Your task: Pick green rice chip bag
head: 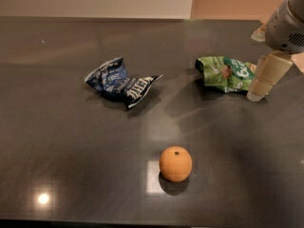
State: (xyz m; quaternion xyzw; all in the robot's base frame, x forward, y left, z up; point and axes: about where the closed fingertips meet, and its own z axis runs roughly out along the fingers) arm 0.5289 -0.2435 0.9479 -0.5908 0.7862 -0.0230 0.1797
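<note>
The green rice chip bag (224, 73) lies crumpled on the dark table (71, 141) at the right, glossy bright green with white lettering. My gripper (259, 90) hangs from the grey arm at the right edge. Its beige tip sits just right of the bag's right end, not touching it, well above the table. The bag's right edge is partly hidden behind the gripper.
A dark blue snack bag (121, 82) with white lettering lies left of centre. An orange (175, 163) sits toward the front, in the middle. The table's far edge meets a pale wall.
</note>
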